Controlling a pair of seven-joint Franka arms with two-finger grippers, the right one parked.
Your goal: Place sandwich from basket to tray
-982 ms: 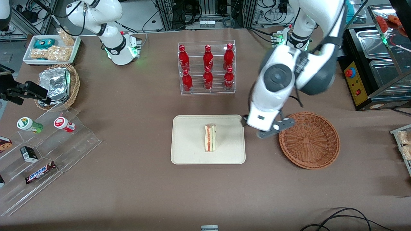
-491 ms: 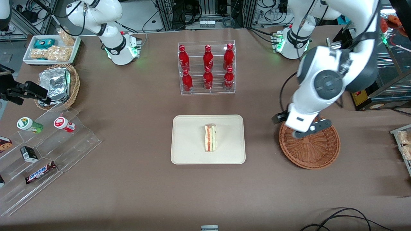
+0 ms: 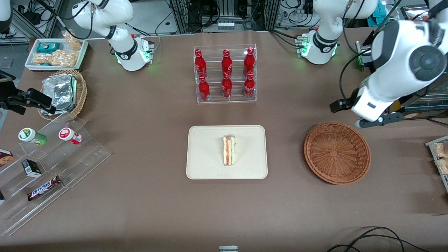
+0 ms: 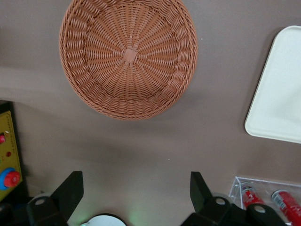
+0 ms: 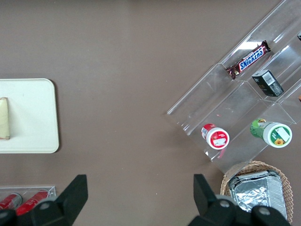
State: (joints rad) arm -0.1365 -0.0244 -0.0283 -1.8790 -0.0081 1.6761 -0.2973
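Lying on the tray (image 3: 210,157), the sandwich (image 3: 229,151) is seen near the tray's middle, cut edge up with red-orange and green layers showing. The tray is placed on the brown table (image 3: 147,203), nearer to the front camera than the clear rack of 6 red bottles (image 3: 225,73). The basket (image 3: 337,152) is set beside the tray toward the working arm's end of the table; nothing is held in it, as confirmed in the left wrist view (image 4: 128,56). The gripper (image 4: 136,190) is raised above the table, farther from the front camera than the basket and clear of it. Its 2 fingers (image 4: 70,190) are spread wide apart and nothing is gripped between them. In the front view the gripper (image 3: 364,113) is seen under the left arm's white wrist.
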